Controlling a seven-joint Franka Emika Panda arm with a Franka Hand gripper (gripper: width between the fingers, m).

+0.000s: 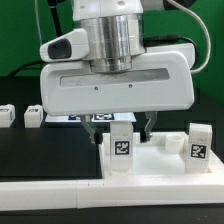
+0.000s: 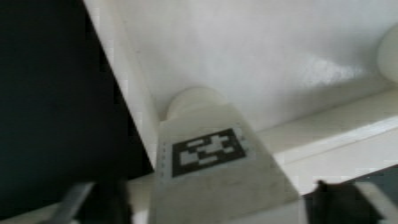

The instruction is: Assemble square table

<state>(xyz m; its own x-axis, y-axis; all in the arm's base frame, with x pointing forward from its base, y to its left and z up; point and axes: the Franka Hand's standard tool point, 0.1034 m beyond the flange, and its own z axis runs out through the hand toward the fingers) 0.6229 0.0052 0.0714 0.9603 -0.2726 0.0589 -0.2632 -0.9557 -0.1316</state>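
Open gripper (image 1: pixel 121 130) is straddling an upright leg on the square table's top.

The large white plastic tray-like table top (image 1: pixel 160 172) is lying on the black table surface (image 1: pixel 50 150), near the camera and toward the exterior view's right. A small white leg block with a black-and-white square tag (image 1: pixel 122 148) is standing upright at the top's end on the exterior view's left. The gripper's two dark fingers are hanging wide apart on either side of this block. The wrist view is showing a clear gap on each side of it (image 2: pixel 210 150), so nothing is being gripped. One more white tagged block is standing further along the exterior view's right. Another two small tagged blocks (image 1: pixel 33 117) (image 1: pixel 5 115) are sitting apart on the far left.
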